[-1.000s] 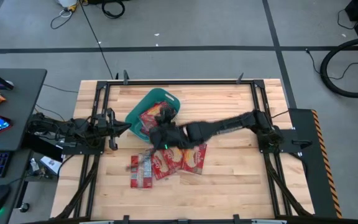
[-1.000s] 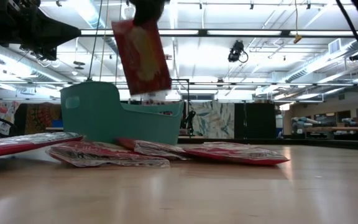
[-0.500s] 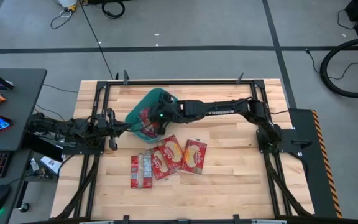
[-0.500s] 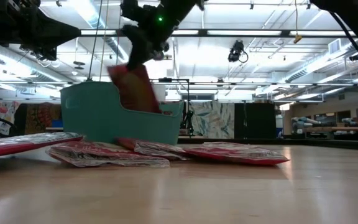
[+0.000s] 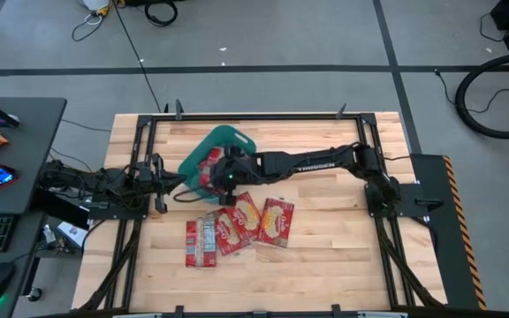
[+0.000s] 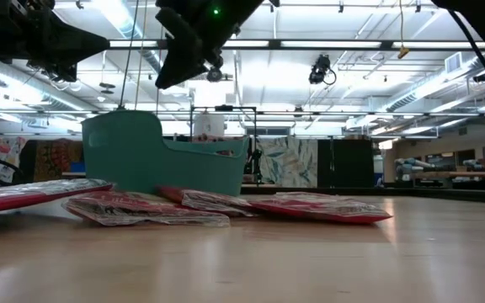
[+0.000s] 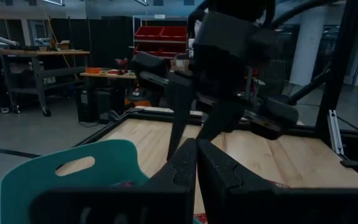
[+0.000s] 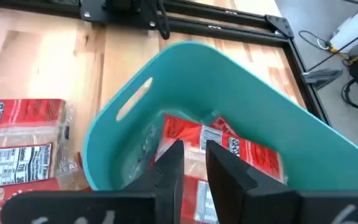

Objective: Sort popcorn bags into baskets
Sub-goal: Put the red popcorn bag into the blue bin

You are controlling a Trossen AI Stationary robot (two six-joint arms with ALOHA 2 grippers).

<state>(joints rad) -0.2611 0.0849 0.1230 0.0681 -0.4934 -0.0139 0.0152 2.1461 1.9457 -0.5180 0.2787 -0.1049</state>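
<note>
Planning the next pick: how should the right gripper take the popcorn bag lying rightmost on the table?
Probably straight down onto the right edge of that popcorn bag: it lies flat, so only an edge can be pinched, and that side is clear of its neighbours. The right gripper hangs open over the teal basket.

Workshop: red parts bins [image 7: 159, 42], workbenches [image 7: 33, 57]

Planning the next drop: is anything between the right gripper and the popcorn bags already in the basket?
Nothing: in the right wrist view the right gripper hangs open above the teal basket, only air down to the popcorn bags inside.
</note>
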